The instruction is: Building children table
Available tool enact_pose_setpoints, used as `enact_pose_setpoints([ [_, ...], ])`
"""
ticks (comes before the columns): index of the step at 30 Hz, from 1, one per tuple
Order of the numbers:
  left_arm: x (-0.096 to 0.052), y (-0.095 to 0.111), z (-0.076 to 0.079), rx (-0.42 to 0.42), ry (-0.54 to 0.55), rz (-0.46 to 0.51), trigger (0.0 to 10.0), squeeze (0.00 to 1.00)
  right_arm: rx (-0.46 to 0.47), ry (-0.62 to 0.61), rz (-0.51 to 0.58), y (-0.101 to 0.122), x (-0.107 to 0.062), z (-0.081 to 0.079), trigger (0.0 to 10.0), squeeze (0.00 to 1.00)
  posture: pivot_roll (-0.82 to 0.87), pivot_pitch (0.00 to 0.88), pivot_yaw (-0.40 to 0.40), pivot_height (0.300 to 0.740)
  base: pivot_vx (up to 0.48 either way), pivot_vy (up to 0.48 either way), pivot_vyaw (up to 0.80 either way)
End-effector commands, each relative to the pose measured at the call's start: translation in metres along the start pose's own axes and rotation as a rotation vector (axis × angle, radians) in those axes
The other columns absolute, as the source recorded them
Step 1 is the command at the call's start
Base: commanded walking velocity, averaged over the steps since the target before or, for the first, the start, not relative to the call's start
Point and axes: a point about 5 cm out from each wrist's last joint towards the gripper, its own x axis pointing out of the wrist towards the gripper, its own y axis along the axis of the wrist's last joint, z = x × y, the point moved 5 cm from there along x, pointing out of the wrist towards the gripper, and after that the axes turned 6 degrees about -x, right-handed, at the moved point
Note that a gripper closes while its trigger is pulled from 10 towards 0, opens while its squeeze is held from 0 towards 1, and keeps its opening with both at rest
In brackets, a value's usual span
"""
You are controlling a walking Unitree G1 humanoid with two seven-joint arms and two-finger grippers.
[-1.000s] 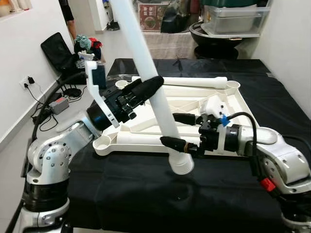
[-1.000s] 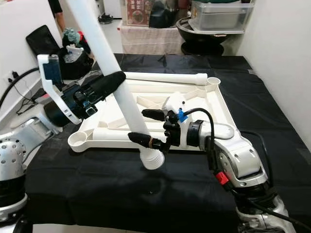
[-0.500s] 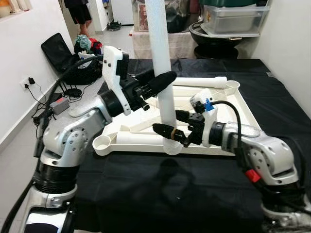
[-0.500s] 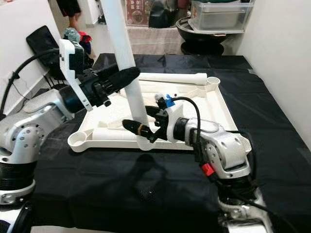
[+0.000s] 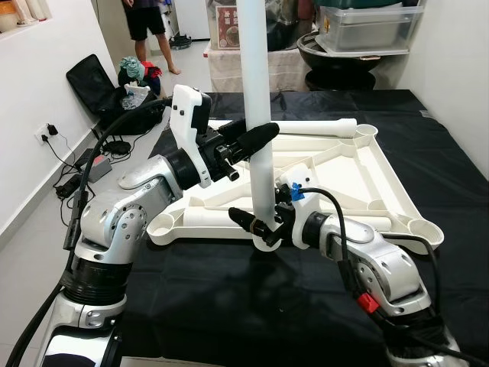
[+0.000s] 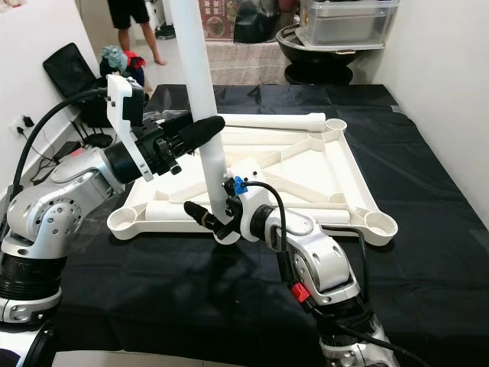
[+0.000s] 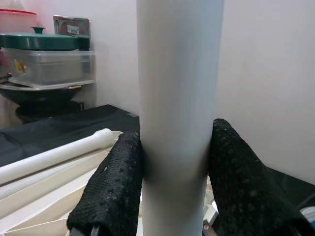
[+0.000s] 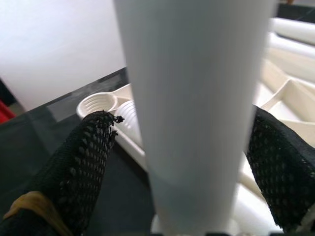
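Observation:
A long white table leg (image 5: 256,92) stands upright, held by my left gripper. My left gripper (image 5: 256,138) is shut on it at mid-height, its black fingers (image 7: 110,187) pressed to either side of the tube. My right gripper (image 5: 262,223) is open around it near the lower end, with fingers (image 8: 83,167) on both sides. The leg's lower end (image 5: 266,240) is at the near rim of the upturned white table top (image 5: 397,183), which lies on the black cloth. Whether it sits in a socket I cannot tell. A second leg (image 5: 313,128) lies along the far side.
Round corner sockets show at the near left (image 5: 162,224), near right (image 5: 424,228) and far right (image 5: 367,131). A person (image 5: 149,30) stands at the back left beside a black bag (image 5: 92,80). Storage boxes (image 5: 370,27) stand behind the table. Cables (image 5: 76,164) lie on the floor at left.
The leg has swung from a steep tilt to upright. Its lower end moved in from over the cloth to the table top's near rim. The left gripper kept hold and the right arm drew leftward.

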Motion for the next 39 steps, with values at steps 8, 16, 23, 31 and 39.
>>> enact_pose_setpoints([
  [8,0.001,-0.004,-0.003,0.016,0.021,0.003,0.0,0.0,0.015,-0.041,0.031,0.008,0.006,-0.001,10.0,0.0,0.01,0.077,0.044,0.74,0.0,0.0,0.0],
  [16,0.005,-0.003,-0.001,0.01,0.014,0.02,0.0,0.0,0.066,-0.06,0.045,0.006,0.015,-0.008,10.0,0.0,0.01,0.072,0.047,0.74,0.0,0.0,0.0],
  [23,0.009,0.0,0.002,0.008,0.002,0.035,0.0,0.0,0.085,-0.063,0.029,0.0,0.026,-0.02,10.0,0.0,0.01,0.07,0.046,0.74,0.0,0.0,0.0],
  [31,0.011,0.001,0.006,0.006,-0.011,0.037,0.0,0.0,0.071,-0.086,0.031,0.001,0.028,-0.018,0.0,0.0,0.01,0.075,0.047,0.74,0.0,0.0,0.0],
  [39,0.012,0.002,0.01,-0.004,-0.02,0.046,0.0,0.0,0.129,-0.116,0.075,0.008,0.027,-0.013,0.0,0.0,0.0,0.075,0.052,0.74,0.0,0.0,0.0],
])
